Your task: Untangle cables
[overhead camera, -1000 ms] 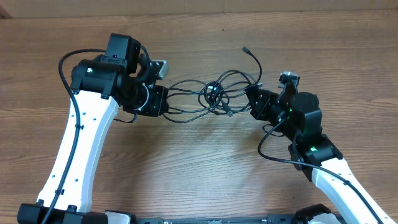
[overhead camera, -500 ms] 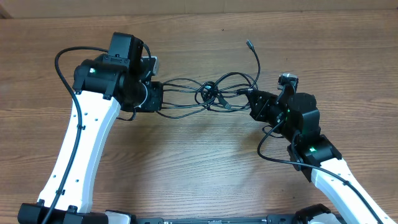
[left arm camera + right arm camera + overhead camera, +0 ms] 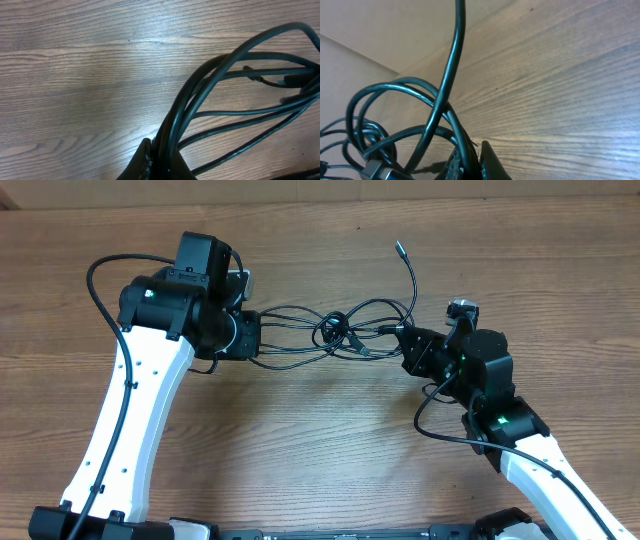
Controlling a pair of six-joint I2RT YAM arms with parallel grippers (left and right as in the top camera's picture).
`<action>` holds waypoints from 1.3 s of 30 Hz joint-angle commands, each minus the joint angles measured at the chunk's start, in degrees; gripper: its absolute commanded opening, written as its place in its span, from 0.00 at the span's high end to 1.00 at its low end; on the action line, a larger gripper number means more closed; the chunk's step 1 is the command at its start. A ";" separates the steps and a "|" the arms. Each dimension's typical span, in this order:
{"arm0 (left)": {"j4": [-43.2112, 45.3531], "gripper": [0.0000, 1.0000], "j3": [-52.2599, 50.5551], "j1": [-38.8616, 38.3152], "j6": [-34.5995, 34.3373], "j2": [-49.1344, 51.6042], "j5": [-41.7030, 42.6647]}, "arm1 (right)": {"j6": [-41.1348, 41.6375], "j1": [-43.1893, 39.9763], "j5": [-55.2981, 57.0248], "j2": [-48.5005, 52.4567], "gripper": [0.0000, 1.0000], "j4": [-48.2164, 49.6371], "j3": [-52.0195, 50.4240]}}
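Tangling black cables (image 3: pixel 338 331), knotted midway

The left arm (image 3: pixel 125 412) comes up from the near left edge and bends right, its gripper (image 3: pixel 256 336) pointing down, jaws pinched together (on the cables (image 3: pixel 340 332)). The right arm (image 3: pixel 545 472) reaches in from the near right, its gripper (image 3: pixel 404 338) pointing left, jaws likewise clamped.

You have the cables (image 3: pixel 340 332) bunched in a knot at mid-worktop (image 3: pixel 300 440). Left of that knot, the left pincer (image 3: pixel 255 335) is clamped on several strands — right of it, the right pincer (image 3: pixel 405 338) grips others. One loose plug end (image 3: pixel 398 248) lies beyond the knot, farther right.
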 commanded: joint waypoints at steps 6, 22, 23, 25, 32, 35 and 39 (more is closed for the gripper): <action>-0.59 0.96 0.83 1.42 -2.10 -1.33 -15.69 | -0.46 -1.66 7.56 -0.33 0.95 -7.48 0.15; 3.17 0.96 0.83 1.42 -17.59 -1.31 -20.11 | -0.44 -1.64 15.72 -0.33 0.95 -15.26 0.15; 4.52 0.96 0.83 1.40 -14.93 -1.31 -12.22 | -0.42 -1.64 15.65 -0.39 0.95 -15.06 0.17; 7.30 0.96 0.83 1.40 -10.47 -1.25 1.36 | -0.44 -1.64 14.25 -0.39 0.94 -14.16 0.17; 14.86 0.96 0.83 1.40 -2.99 -1.25 33.24 | -0.44 -1.64 4.94 -0.39 0.81 -10.49 0.17; 18.78 0.96 0.83 1.38 -1.55 -1.22 40.50 | -0.44 -1.64 4.50 -0.39 0.77 -10.40 0.17; 18.23 0.96 0.66 0.94 -1.86 -0.57 25.14 | -0.44 -1.64 4.42 -0.39 0.73 -10.43 0.17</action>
